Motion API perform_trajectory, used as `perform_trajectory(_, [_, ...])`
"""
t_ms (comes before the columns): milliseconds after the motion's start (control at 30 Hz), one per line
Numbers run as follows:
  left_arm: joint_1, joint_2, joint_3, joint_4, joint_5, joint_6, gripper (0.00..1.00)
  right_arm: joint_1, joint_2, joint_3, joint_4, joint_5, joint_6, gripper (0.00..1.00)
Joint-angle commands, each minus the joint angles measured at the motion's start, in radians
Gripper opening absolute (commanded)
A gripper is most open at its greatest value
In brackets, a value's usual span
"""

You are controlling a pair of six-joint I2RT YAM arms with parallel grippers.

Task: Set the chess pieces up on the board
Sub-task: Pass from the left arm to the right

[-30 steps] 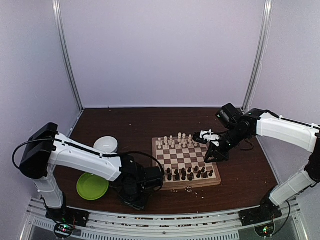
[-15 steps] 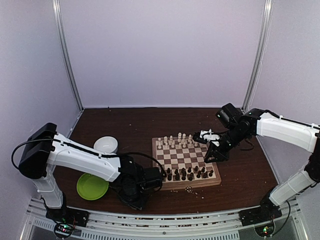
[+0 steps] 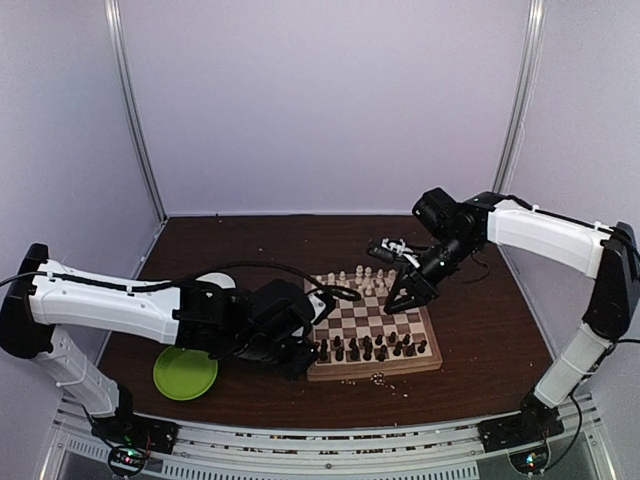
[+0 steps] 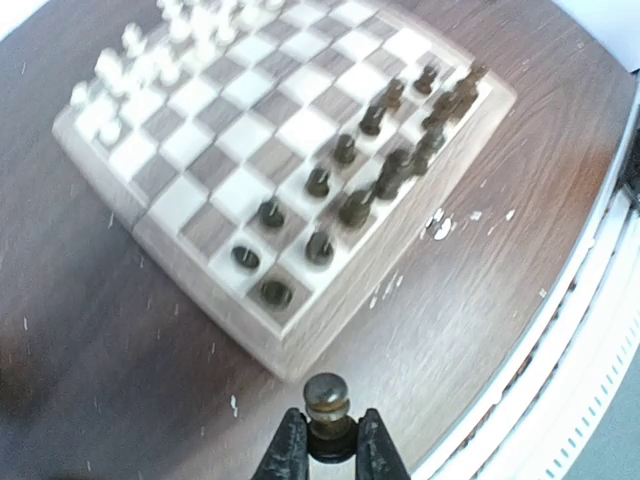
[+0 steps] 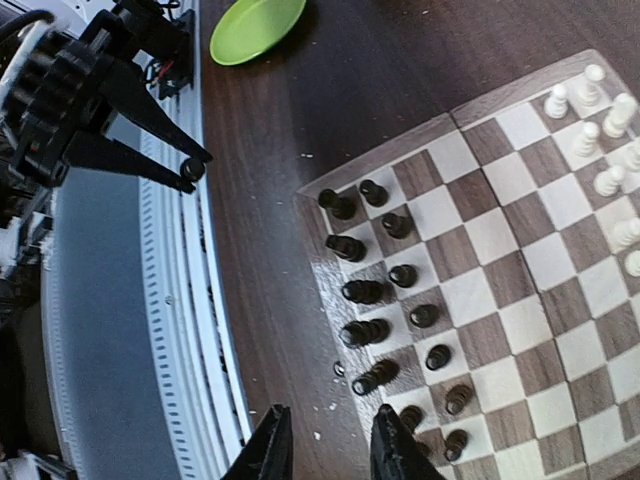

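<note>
The left pincer [image 4: 325, 447] is closed on a dark pawn [image 4: 328, 405], with the board [image 4: 300, 130] just ahead of it. The right pincer [image 5: 330, 450] hangs open and empty above the board. The pawn could slip from this narrow grip, or knock the crowded dark pieces [image 4: 355, 207] when set down.

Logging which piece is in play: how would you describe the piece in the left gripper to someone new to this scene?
Find the chessboard, then its near left corner, where the left gripper sits just off the frame. Pinched in it is a dark round-headed pawn, the only dark piece in view not standing on a square.
</note>
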Motion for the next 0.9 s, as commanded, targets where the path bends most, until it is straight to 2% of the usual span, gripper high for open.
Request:
perform_trajectory(0, [-0.004, 0.02, 0.007, 0.181, -0.023, 0.115, 0.04, 0.009, 0.111, 0.1, -0.158, -0.224, 0.018, 0.29])
perform_trajectory(100, [-0.006, 0.037, 0.019, 0.227, -0.007, 0.128, 0.04, 0.034, 0.153, 0.137, -0.194, -0.277, 0.013, 0.3])
perform_trajectory(500, [-0.018, 0.064, 0.049, 0.282, 0.019, 0.129, 0.05, 0.139, 0.231, 0.166, -0.158, -0.266, 0.087, 0.34])
perform_trajectory(867, [-0.021, 0.08, 0.069, 0.299, 0.025, 0.119, 0.05, 0.153, 0.276, 0.22, -0.132, -0.303, 0.147, 0.34])
